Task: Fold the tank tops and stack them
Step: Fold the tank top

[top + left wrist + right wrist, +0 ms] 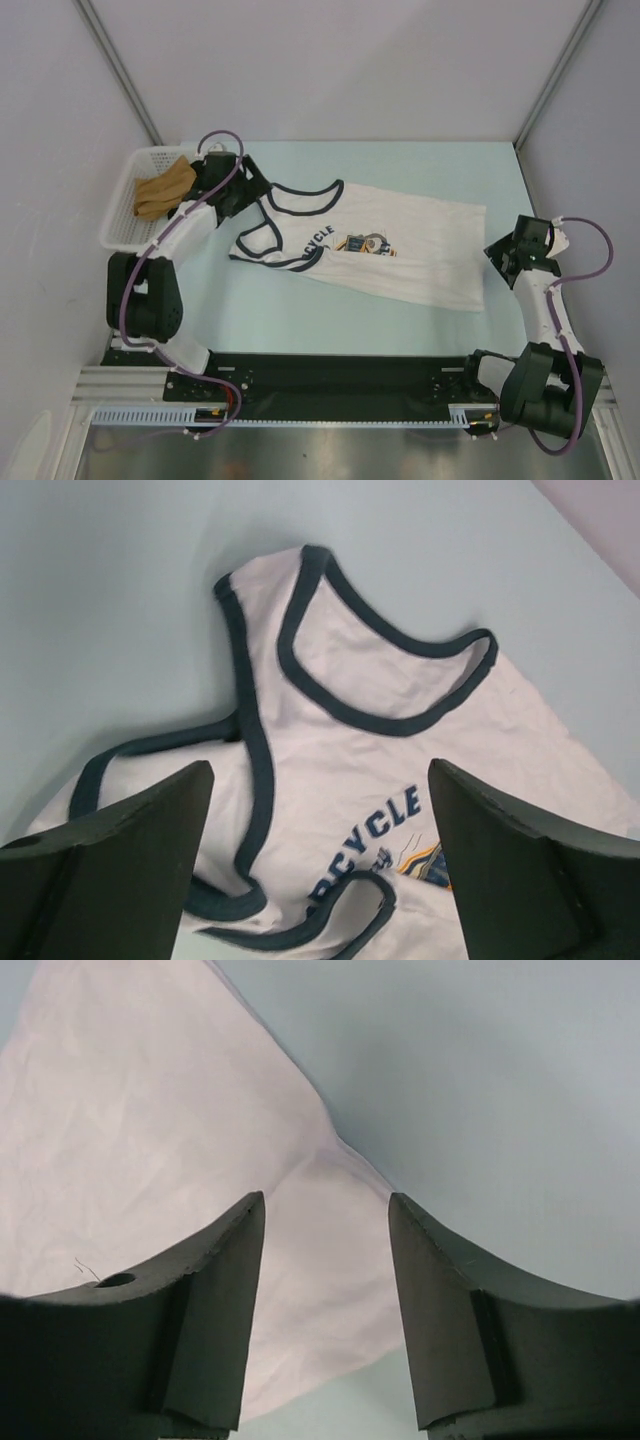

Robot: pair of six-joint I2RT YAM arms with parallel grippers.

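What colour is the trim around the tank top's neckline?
Dark navy, against the white tank top; clearest in the left wrist view.

Tank top (pixel 400 250): cut off at the right and near edges in the left wrist view. Shown only as one hem corner in the right wrist view, run off the left and far edges.
Lettering (pixel 372 820): opening letters covered by a folded strap (pixel 365 878); only "CYCLE" read.
Chest print (pixel 425 865): mostly hidden behind a finger of the left gripper (pixel 320 770) in the left wrist view, but in plain sight in the top external view.
Brown cloth (pixel 160 190) in basket (pixel 118 215): right part screened by the left arm (pixel 185 235); kind not told.
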